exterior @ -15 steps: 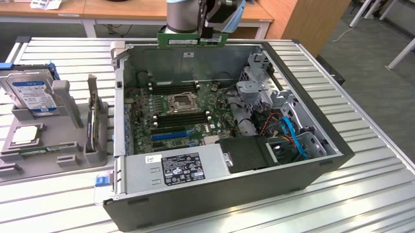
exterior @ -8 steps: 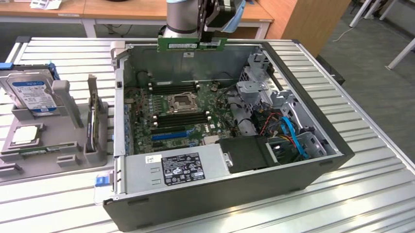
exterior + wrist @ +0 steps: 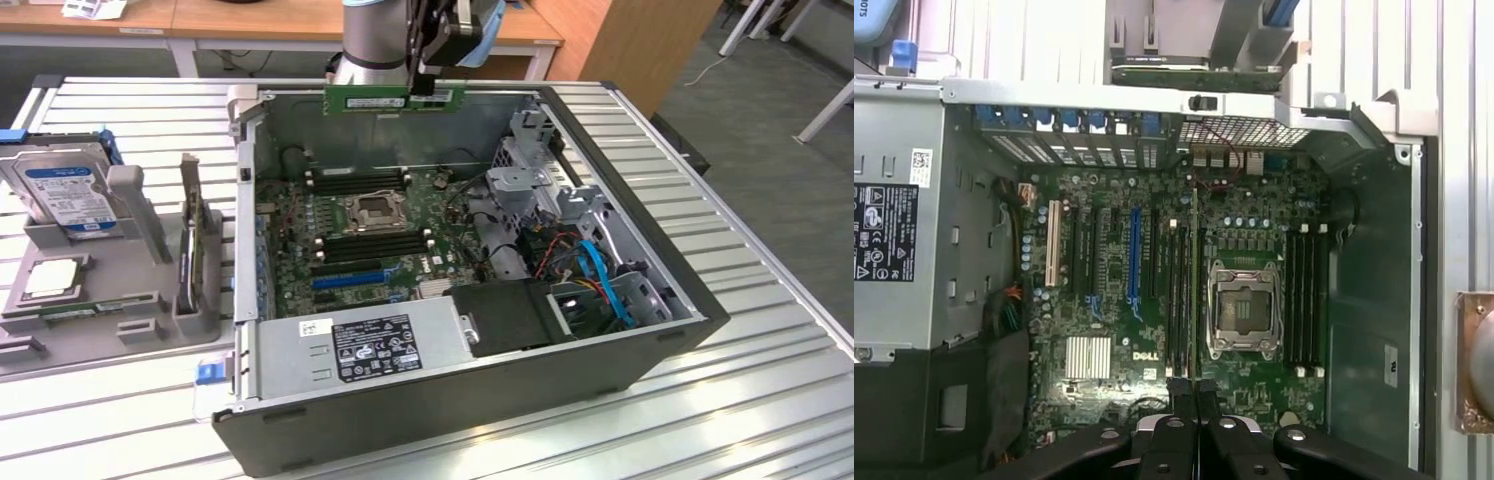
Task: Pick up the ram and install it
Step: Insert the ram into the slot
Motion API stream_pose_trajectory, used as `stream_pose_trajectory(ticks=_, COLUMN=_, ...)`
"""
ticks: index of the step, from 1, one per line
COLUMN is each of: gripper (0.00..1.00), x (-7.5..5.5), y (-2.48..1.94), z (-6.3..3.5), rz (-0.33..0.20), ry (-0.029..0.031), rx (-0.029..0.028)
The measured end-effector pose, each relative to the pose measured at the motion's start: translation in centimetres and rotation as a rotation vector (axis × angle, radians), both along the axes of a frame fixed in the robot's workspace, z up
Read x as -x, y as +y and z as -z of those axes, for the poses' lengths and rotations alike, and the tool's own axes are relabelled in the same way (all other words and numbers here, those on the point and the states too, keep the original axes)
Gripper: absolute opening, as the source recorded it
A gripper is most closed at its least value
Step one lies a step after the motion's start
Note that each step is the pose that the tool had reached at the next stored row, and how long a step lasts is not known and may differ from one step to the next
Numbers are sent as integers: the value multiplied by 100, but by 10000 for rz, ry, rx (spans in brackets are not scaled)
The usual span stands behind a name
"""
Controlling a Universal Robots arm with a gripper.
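In the exterior view my gripper [image 3: 430,92] is pinched narrow on the long, thin green circuit-board ram [image 3: 396,100], gripping it nearer one end than the other. I hold the ram level in the air, above the motherboard of the open dark-grey metal computer case [image 3: 467,410]. The ram touches nothing of the case.

Inside the case lies the green motherboard [image 3: 334,230] with its square silver processor socket [image 3: 371,210]. Black memory slots [image 3: 354,180] run along both sides of that socket. Outside the case, to the exterior view's left of it, a grey plastic parts tray [image 3: 80,350] carries a boxy silver hard drive with a blue label [image 3: 64,190] and a small square silver processor chip [image 3: 51,277]. Case and tray rest on a ribbed metal table [image 3: 747,400].

In the wrist view I look straight down into the case [image 3: 1374,300]. My gripper [image 3: 1197,395] is clamped tight around the ram [image 3: 1197,290]. The ram appears edge-on as a thin dark line over the motherboard [image 3: 1114,300], running parallel to the memory slots [image 3: 1304,290] and just beside the processor socket [image 3: 1239,310]. The power supply box [image 3: 894,240] sits against one wall of the case.
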State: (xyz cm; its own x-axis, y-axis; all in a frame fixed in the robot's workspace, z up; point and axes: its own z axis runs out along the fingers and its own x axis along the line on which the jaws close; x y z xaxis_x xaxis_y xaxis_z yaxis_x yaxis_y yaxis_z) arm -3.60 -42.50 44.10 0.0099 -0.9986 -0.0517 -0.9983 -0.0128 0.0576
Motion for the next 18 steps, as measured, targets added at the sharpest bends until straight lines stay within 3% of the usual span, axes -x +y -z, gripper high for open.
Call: stream_pose_trajectory(ticks=18, gripper=11, x=0, y=0, z=137, rz=0, ry=0, rx=0)
